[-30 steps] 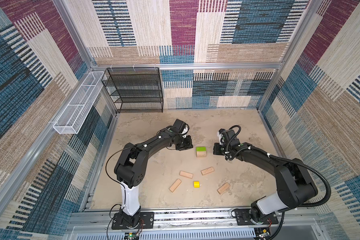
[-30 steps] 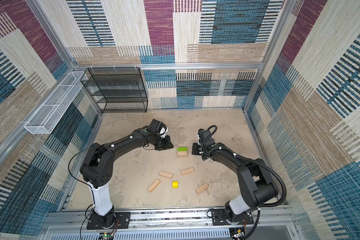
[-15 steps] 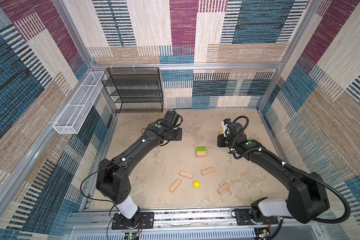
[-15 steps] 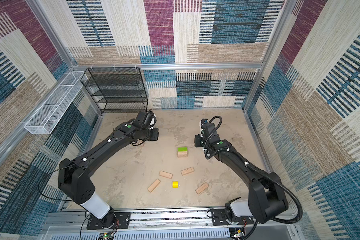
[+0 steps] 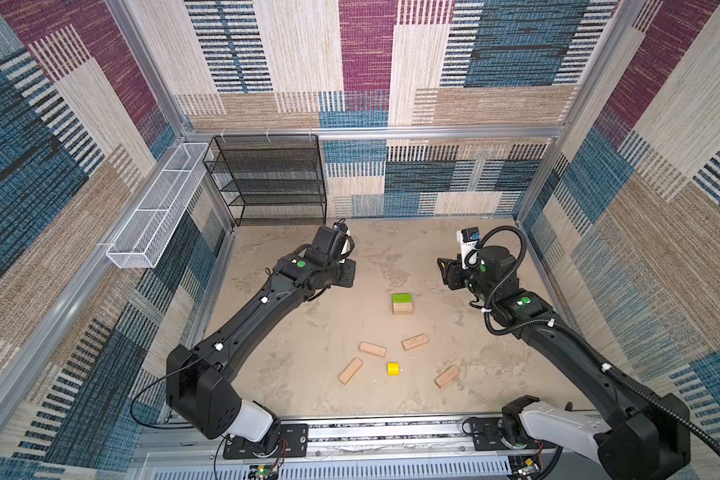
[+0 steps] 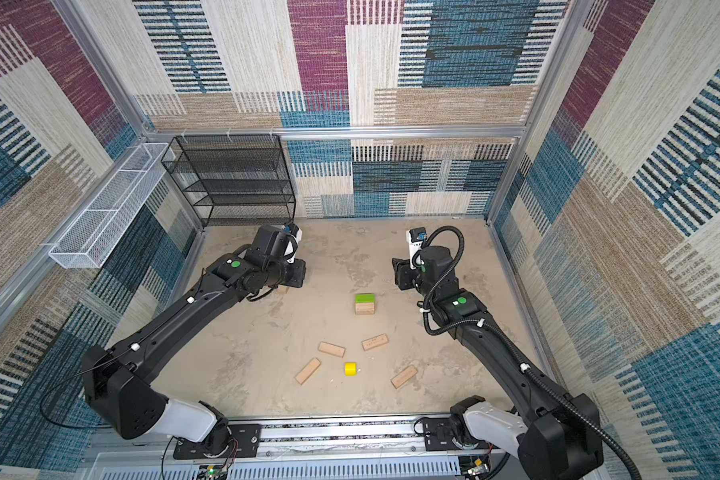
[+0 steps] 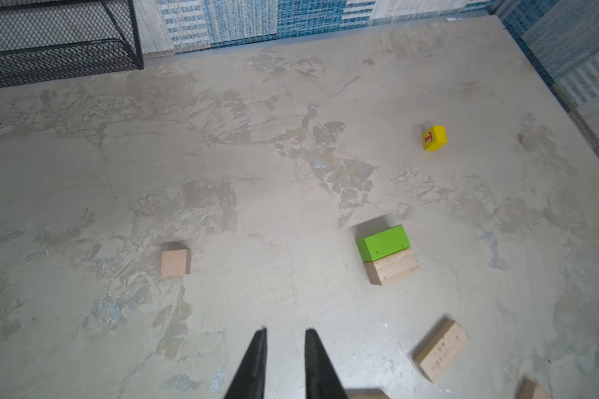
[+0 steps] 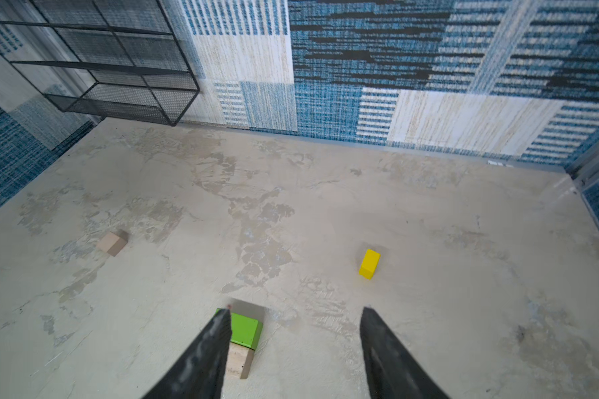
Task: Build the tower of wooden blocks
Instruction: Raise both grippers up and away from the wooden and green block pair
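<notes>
Green brick [image 5: 402, 298] sat on a tan block [image 5: 403, 308] in the middle of the floor [image 5: 308, 332], between the two arms. Four tan planks [image 5: 372, 349] and a yellow piece [image 5: 393, 368] lay loose nearer the arm bases. The left claw [image 7: 284, 330] hung above the floor, jaws only a little apart, with nothing in them. The right claw [image 8: 296, 311] was wide and held nothing. Its camera also showed a second yellow piece [image 8: 369, 264] and a tan cube [image 8: 112, 243] lying alone

The frame edge cuts a tan block [image 7: 532, 392], perhaps a plank.
</notes>
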Controlling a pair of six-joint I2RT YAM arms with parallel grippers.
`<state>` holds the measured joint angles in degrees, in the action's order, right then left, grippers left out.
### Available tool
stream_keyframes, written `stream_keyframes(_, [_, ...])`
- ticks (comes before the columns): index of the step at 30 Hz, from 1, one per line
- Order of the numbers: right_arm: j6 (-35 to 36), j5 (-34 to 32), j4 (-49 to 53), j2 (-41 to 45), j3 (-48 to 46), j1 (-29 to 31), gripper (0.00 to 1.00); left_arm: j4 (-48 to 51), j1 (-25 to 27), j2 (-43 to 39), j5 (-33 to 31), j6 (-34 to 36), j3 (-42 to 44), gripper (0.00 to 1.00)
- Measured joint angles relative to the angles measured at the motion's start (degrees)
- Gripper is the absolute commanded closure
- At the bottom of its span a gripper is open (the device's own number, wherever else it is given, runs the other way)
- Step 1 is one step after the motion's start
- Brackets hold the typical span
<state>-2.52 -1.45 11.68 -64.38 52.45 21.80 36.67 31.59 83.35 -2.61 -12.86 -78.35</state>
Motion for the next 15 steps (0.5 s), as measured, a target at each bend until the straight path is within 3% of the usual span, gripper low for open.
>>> stream_keyframes(6, [8.2, 7.7, 0.0, 2.2, 0.1, 0.0, 0.30, -5.6, 0.0, -7.3, 4.3, 4.7, 5.7, 0.72])
stream_keyframes(10, [13.8, 15.5, -0.4, 4.6, -1.2, 0.0, 0.13, -8.2, 0.0, -10.6, 4.7, 8.2, 7.7, 0.72])
stream_keyframes(15, [19.6, 23.7, -0.4, 6.8, -4.3, 0.1, 0.00, -10.0, 0.0, -13.3, 6.8, 11.6, 8.9, 0.72])
